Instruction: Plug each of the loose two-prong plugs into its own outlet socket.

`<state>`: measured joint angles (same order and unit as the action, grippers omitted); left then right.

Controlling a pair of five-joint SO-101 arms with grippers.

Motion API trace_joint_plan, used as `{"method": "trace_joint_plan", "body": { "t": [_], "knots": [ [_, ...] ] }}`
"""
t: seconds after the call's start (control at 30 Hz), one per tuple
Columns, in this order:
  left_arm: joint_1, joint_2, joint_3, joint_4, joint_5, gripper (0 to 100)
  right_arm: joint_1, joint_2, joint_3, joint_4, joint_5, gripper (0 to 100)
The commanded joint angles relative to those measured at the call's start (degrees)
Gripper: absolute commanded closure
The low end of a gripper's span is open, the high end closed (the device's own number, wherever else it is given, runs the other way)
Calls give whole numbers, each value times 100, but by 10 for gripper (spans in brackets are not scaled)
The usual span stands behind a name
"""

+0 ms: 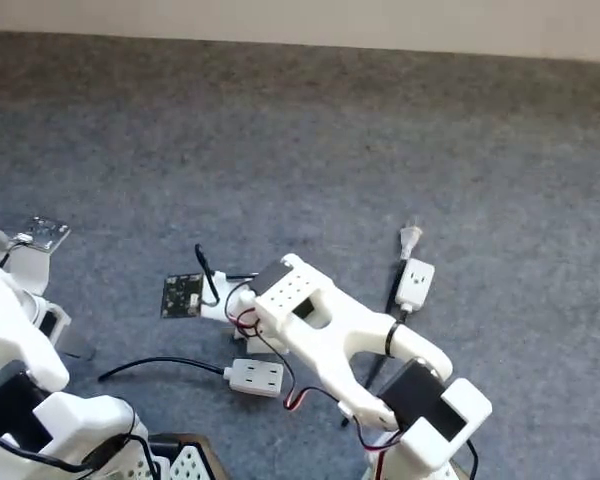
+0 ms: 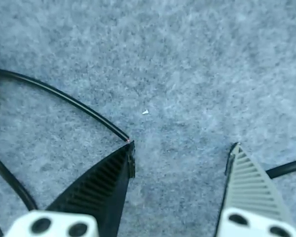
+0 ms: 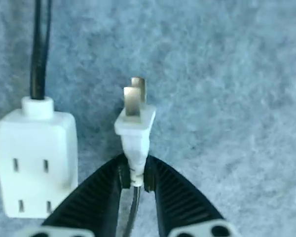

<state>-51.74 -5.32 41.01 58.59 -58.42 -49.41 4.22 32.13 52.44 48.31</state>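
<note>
Grey carpet-like cloth point(image 1: 330, 130) is spread over the whole table. A white two-prong plug point(image 3: 134, 123) with brass-coloured blades is pinched by its neck between the black ribbed fingers point(image 3: 96, 197) of the right gripper point(image 3: 135, 170), so that one's clamped tight on it, blades pointing away from the wrist. A white boxy plastic outlet block point(image 3: 34, 158) on a black cord point(image 3: 38, 49) is seen lying just beside the held plug, not touching it, slots facing up.

In the high view the white right arm point(image 1: 320, 320) is stretched from the lower right toward the middle of the frame. What looks like the same block point(image 1: 255, 377) is found lower centre, its cord trailing off to the left. A second white outlet block point(image 1: 415, 283) is parked right of centre, with a second loose white plug point(image 1: 411, 238) lying just above it in the frame.

The left gripper point(image 2: 182, 150) is held wide open over bare carpet, nothing between its fingers, with a thin black cable point(image 2: 64, 96) running up to the dark fingertip.
</note>
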Motion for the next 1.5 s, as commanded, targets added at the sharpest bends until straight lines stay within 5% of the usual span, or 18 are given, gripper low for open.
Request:
{"method": "trace_joint_plan", "body": {
  "t": [0.0,0.2,0.37,0.6,0.8,1.07,1.47],
  "knots": [
    [-4,-127,4,-53,-35,701,259,-110,-119,136,-62,994],
    [347,-365,-286,88,35,700,505,-462,-1033,1068,-1152,994],
    [831,-1218,-505,642,870,697,1086,-1815,-1244,1226,-2233,994],
    [2114,-3090,-277,1081,1582,677,998,-3908,391,919,-2646,993],
    [3380,-4646,251,897,2945,587,418,-5059,2193,48,-3349,993],
    [4673,-6545,1305,668,4598,585,22,-5534,2563,22,-3736,993],
    [5385,-8541,2835,633,4818,589,-189,-5534,2659,224,-3965,993]
  ]
}}
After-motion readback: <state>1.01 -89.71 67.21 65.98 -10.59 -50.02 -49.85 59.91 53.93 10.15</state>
